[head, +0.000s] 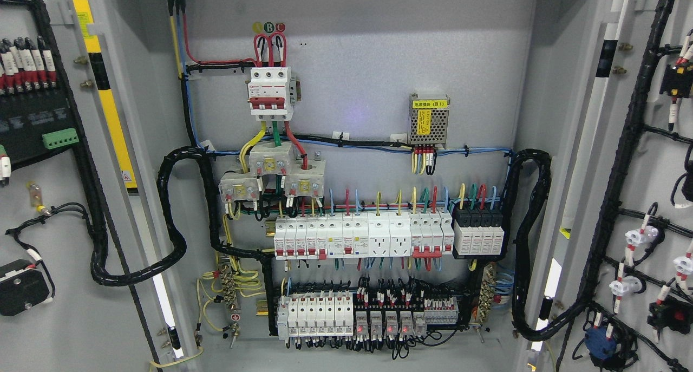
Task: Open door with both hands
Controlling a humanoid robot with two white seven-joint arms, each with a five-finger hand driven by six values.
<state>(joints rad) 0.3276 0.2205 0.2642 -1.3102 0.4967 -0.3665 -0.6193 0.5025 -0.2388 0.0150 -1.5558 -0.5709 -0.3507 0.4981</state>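
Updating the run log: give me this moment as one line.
left door: open | right door: open | cabinet interior: breakers and wiring exposed | hands: not in view

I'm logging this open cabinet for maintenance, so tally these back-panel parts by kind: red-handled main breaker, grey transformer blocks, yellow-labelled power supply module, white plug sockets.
Main breaker: 1
Grey transformer blocks: 3
Power supply module: 1
White plug sockets: 2
Total: 7
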